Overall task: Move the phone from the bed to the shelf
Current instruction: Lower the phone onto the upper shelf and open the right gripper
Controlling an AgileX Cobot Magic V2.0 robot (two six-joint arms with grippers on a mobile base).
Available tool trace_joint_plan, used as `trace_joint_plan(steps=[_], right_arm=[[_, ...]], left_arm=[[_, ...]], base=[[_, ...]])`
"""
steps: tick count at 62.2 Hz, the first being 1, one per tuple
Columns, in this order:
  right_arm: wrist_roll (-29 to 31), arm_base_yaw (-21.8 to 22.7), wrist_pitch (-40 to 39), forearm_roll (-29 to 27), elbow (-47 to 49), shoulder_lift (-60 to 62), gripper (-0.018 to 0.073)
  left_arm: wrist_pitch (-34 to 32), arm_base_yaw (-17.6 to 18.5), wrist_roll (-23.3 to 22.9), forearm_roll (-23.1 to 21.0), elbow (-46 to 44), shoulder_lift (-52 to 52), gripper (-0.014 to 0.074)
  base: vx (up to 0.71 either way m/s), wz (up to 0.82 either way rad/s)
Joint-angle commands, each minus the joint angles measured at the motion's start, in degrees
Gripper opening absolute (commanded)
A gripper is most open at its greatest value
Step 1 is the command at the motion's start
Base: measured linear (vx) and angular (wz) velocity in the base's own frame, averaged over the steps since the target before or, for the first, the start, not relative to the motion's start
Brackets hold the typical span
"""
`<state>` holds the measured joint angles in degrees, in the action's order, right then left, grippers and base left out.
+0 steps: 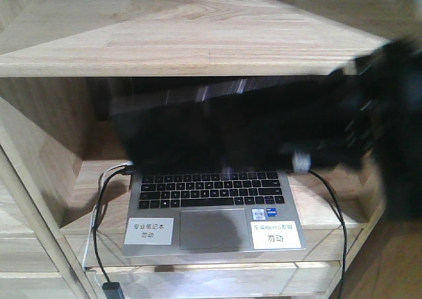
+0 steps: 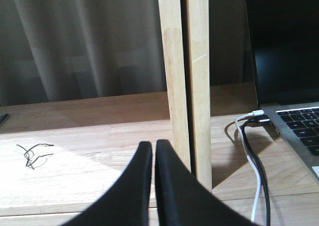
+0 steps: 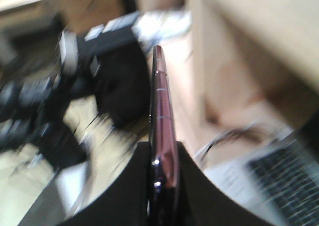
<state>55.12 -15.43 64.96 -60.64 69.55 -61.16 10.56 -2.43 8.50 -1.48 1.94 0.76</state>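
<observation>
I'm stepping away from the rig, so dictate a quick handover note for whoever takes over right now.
Left gripper: shut, empty, low over the shelf board beside an upright post.
Right gripper: shut on the phone, held edge-on; that view is motion-blurred.
Laptop sits open on a shelf tier, cables plugged in.
Done: phone picked up and carried to the shelf.
Left: set the phone on a shelf board, release, withdraw.

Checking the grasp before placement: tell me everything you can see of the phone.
The phone shows only edge-on in the right wrist view: a thin slab with a glossy pinkish-gold edge crossed by a few pale lines, dark along its left side. It stands upright, its lower end clamped between the black fingers of the right claw, upper end free. The picture is motion-blurred; the screen and any sticker cannot be seen.
</observation>
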Motion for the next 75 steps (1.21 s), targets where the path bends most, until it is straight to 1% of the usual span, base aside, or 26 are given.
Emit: trace_joint_plan(steps=[1, 9, 23, 32, 36, 42, 56, 75], right_arm=[[-2.13, -0.09, -6.96, -4.43, 4.91, 1.41, -0.0002], [-2.28, -0.09, -8.68, -4.08, 11.23, -1.12, -0.0002], [-2.41, -0.18, -8.47, -5.43, 24.43, -11.23, -0.0002], [-2.41, -2.98, -9.48, -6.19, 32.74, -19.12, -0.0002], [-2.41, -4.99, -11.04, -5.99, 36.19, -23.39, -0.0002], [-2.41, -6.82, -13.64, -5.76, 40.72, -28.76, -0.0002], [-3.91, -7.21, -19.78, -5.94, 45.78, -38.92, -0.0002], [-3.46, -7.22, -21.92, -5.73, 46.14, -45.59, -0.0002]], left_arm=[[-4.15, 0.20, -0.33, -0.52, -1.22, 0.77, 0.0001], [-4.15, 0.20, -0.33, -0.52, -1.22, 0.77, 0.0001], [-4.15, 0.20, -0.33, -0.52, -1.22, 0.77, 0.0001], [-4.15, 0.20, -0.33, -0.52, -1.22, 0.77, 0.0001], [-4.15, 0.20, -0.33, -0.52, -1.22, 0.77, 0.0001], [-4.15, 0.20, -0.33, -0.52, -1.22, 0.77, 0.0001], [-4.15, 0.20, -0.33, -0.52, -1.22, 0.77, 0.0001], [-4.15, 0.20, -0.33, -0.52, -1.22, 0.77, 0.0001]], base=[[0.00, 0.00], [0.00, 0.00], [0.00, 0.00], [0.00, 0.00], [0.00, 0.00], [0.00, 0.00], [0.00, 0.00], [0.00, 0.00]])
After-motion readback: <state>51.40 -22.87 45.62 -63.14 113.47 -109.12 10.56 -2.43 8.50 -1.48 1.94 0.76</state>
